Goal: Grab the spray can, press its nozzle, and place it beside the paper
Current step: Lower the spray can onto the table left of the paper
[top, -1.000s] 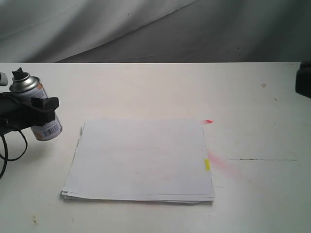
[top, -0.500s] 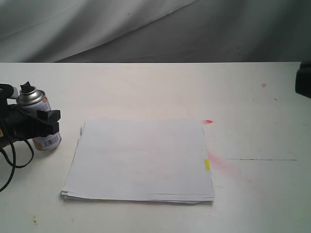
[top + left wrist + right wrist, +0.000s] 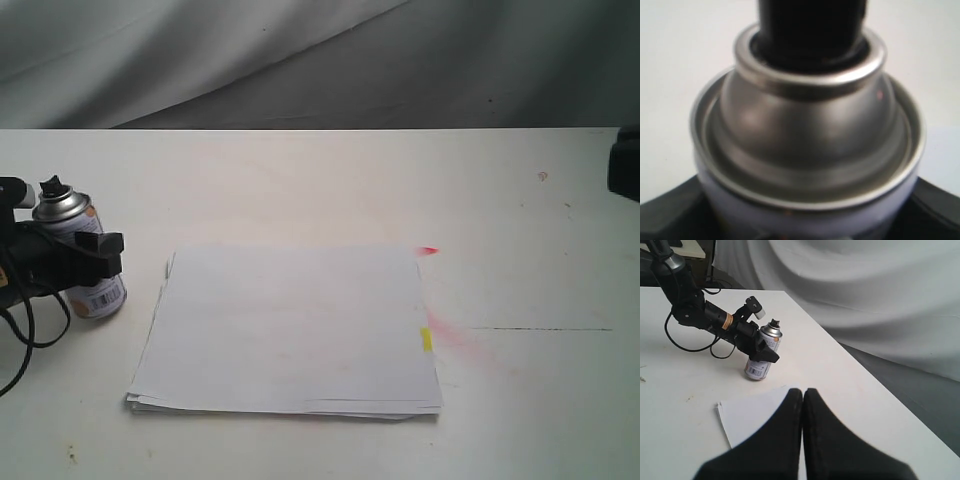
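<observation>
The spray can [image 3: 102,294] stands upright at the table's far left, a short gap from the left edge of the paper [image 3: 290,330], with its base on or just above the surface. Its black nozzle [image 3: 52,186] tops the silver dome. My left gripper [image 3: 85,250] is shut on the can's body. In the left wrist view the can's dome [image 3: 810,130] and nozzle [image 3: 810,25] fill the frame. My right gripper [image 3: 803,392] is shut and holds nothing; it is off to the right of the paper [image 3: 752,415], far from the can [image 3: 761,360].
The paper carries a yellow tab [image 3: 426,340] on its right edge, with a pink spray stain [image 3: 455,337] and a red mark [image 3: 428,250] on the table [image 3: 300,190] beside it. A black cable [image 3: 20,330] loops under the left arm. Grey cloth hangs behind.
My left gripper has brought the can down toward the tabletop beside the paper, still holding it. The right arm has not moved.
</observation>
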Action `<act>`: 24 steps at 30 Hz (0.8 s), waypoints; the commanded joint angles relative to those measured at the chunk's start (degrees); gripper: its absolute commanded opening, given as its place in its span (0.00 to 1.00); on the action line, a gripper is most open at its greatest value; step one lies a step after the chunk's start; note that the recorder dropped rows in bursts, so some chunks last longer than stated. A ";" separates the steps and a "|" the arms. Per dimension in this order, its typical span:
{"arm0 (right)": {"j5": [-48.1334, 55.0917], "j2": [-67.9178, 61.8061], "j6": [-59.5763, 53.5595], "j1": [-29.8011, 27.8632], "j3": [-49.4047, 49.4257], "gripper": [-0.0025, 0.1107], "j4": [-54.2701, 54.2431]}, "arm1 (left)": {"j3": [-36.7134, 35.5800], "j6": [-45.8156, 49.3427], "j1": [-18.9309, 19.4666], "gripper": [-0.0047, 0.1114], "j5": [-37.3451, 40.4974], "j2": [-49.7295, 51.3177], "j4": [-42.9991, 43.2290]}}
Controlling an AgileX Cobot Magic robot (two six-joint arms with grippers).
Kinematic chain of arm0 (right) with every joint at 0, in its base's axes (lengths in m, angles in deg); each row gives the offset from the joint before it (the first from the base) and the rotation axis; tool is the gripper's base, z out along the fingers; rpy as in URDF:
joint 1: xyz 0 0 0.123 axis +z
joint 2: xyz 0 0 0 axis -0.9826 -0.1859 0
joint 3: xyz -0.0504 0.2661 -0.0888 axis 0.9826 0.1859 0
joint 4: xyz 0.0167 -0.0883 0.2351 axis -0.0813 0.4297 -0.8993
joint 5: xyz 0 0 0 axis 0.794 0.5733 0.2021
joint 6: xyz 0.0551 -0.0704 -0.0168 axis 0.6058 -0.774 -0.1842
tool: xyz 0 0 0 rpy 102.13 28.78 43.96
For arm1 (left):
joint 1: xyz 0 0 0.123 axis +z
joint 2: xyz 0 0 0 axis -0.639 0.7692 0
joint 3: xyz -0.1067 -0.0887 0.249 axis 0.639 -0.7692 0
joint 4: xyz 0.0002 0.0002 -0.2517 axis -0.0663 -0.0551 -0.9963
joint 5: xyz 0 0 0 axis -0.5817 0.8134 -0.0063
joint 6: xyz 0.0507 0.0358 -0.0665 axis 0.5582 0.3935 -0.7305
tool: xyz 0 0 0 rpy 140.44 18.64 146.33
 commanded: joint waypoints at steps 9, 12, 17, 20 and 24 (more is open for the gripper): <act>-0.39 0.33 0.48 -0.25 0.17 0.02 -0.04 | -0.02 -0.89 0.10 0.04 0.00 -0.36 -0.47; -0.39 0.33 0.48 -0.25 0.17 0.02 -0.04 | -0.02 -0.89 0.10 0.04 1.92 -0.36 -0.47; -0.39 0.33 0.48 -0.25 0.17 0.02 -0.04 | -0.02 -0.89 0.10 0.09 3.73 -0.36 -0.47; -0.39 0.33 0.48 -0.25 0.17 0.02 -0.04 | -0.02 -0.73 0.10 0.23 3.73 -0.36 -0.47; -0.39 0.33 0.48 -0.25 0.17 0.02 -0.04 | -0.02 -0.63 0.10 0.53 2.44 -0.36 -0.47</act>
